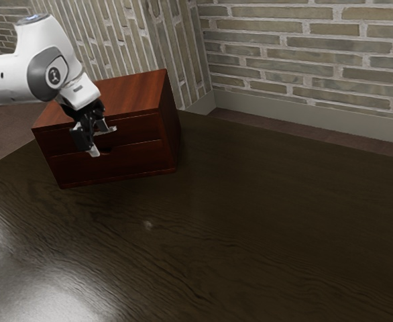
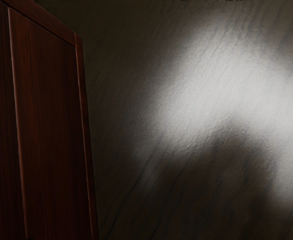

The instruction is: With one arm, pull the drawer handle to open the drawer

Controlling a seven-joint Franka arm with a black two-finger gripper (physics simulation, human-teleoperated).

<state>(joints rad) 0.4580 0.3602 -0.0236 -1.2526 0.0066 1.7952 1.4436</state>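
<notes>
1. The drawer [image 1: 133,129] is the top one of two in a red-brown wooden box [image 1: 133,90]. The box stands at the far edge of the table [image 1: 263,228], toward the exterior view's left, close to the brick wall [image 1: 304,47].
2. The drawer looks shut. Its front sits flat with the front of the box.
3. The handle [image 1: 94,151] seems to be the small pale piece on the drawer front, near the front's middle. The hand hides most of it, so which way its long side runs cannot be told.
4. The gripper [image 1: 90,142] is right at the handle, against the drawer front. The handle lies straight ahead of it, with no gap to see.
5. Whether the hand is spread or pinching the handle cannot be told from here.
6. In the wrist view, the box's wood [image 2: 41,140] is very close beside the hand, with the dark table top next to it.
7. The drawer front faces the near edge of the table. So the pull likely has to go straight back that way, away from the wall.
8. There is only one arm [image 1: 22,70], and it is already at the drawer. Opening has not started yet.
</notes>
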